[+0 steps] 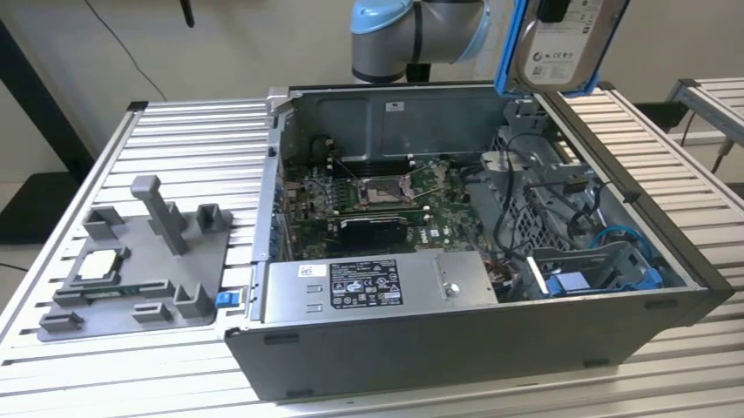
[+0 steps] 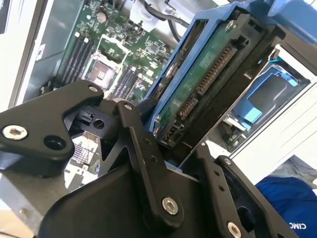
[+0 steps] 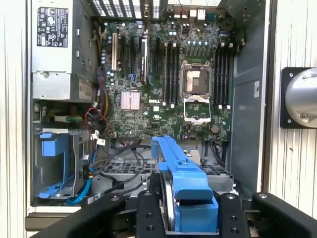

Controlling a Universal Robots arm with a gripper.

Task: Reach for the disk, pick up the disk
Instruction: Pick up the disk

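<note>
Slatted aluminium tabletop [image 1: 174, 122] carries an open computer case [image 1: 465, 340], its motherboard [image 1: 372, 205] and boxy power supply [image 1: 378, 283] exposed, beside a grey fixture tray [image 1: 139, 261] at the exterior view's left. High above the case's far rim, in free air, the gripper [image 3: 190, 210] is clenched on the disk [image 1: 558, 43], its black fingers [image 3: 148, 213] flanking the blue bracket in both wrist views. Inside the case, a blue-lined drive bay [image 3: 54, 163] sits beside loose cables [image 1: 511, 205].

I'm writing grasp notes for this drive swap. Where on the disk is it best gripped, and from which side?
As held now: across its thin body, jaws on the two broad faces, coming in at one narrow end. The disk hangs upright above the open case, and the gripper straddles the blue bracket. The flat faces likely seat the jaws best.
</note>
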